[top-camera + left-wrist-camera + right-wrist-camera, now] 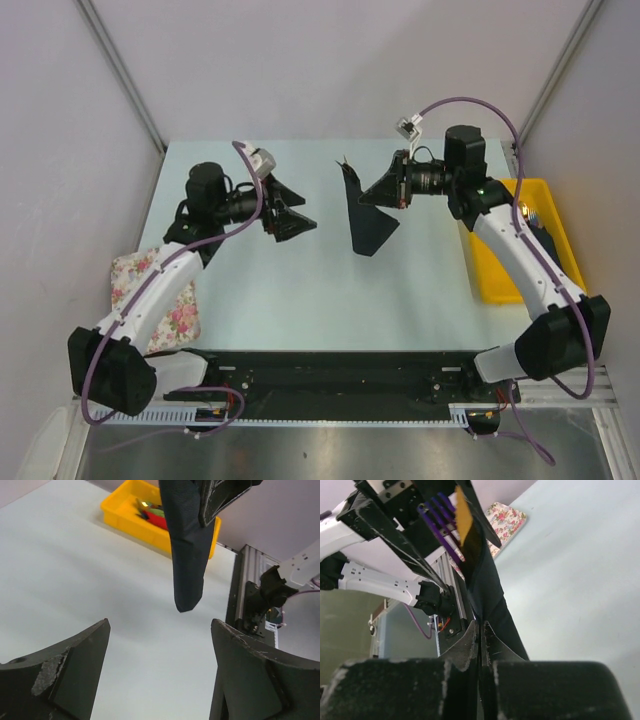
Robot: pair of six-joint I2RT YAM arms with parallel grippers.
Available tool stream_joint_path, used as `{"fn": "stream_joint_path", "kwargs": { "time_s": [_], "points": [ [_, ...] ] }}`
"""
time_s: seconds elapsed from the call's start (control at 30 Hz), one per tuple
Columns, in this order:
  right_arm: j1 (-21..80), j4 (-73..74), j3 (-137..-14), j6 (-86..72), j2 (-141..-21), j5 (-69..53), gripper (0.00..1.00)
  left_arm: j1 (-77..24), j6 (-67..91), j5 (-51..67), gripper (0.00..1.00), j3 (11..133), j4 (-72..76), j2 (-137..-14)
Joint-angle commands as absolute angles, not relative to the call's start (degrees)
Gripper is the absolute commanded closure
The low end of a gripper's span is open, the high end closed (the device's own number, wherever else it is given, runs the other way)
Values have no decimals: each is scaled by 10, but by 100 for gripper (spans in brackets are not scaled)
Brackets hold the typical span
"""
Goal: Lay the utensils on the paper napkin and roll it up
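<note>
the right fingers [470, 642] are pressed shut on the paper napkin [487, 595], pinching the black bundle so that most of it hangs away from them. the left fingers [82, 655] stand wide apart with nothing between them, facing the napkin's hanging tip but apart from it. from above, the napkin sits over the middle of the tabletop [300, 290], between the two arms. it appears lifted, though i cannot tell whether its tip brushes the surface. the utensils [464, 517] poke out of one end of the wrap: an orange-yellow handle and, beside it, purplish prongs.

i judge the napkin thin, soft and light, with no stiffness of its own, so a loose wrap will likely sag and unwind. the utensils inside are the stiff, slick part and could slide out of an open end if it tips. the better hold is across the wrap where the cutlery lies, squeezing paper against handle, not on the limp tip.

counted: one black napkin; at least two utensil ends showing, the rest hidden; one yellow tray [490, 280] at the right edge, holding one red roll [156, 521] and one green roll [159, 511]; one floral cloth [160, 290] at the left, partly under the left arm.
</note>
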State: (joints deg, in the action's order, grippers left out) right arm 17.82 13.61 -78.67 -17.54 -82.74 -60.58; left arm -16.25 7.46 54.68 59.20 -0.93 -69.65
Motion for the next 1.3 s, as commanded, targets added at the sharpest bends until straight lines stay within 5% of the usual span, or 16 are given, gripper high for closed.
{"fn": "stream_joint_path", "kwargs": {
  "time_s": [0.0, 0.3, 0.87, 1.27],
  "points": [
    [199, 171, -815, -120, -765, -585, 100, -218, 62, 536, 14, 599, 47, -679],
    [235, 191, -814, -93, -709, -536, 100, -343, 117, 433, 19, 605, 111, -695],
    [285, 193, -815, -92, -679, -461, 100, -363, 212, 458, 35, 628, 189, -723],
    [286, 178, -816, -106, -671, -432, 100, -363, 213, 481, 84, 645, 171, -747]
  ]
}}
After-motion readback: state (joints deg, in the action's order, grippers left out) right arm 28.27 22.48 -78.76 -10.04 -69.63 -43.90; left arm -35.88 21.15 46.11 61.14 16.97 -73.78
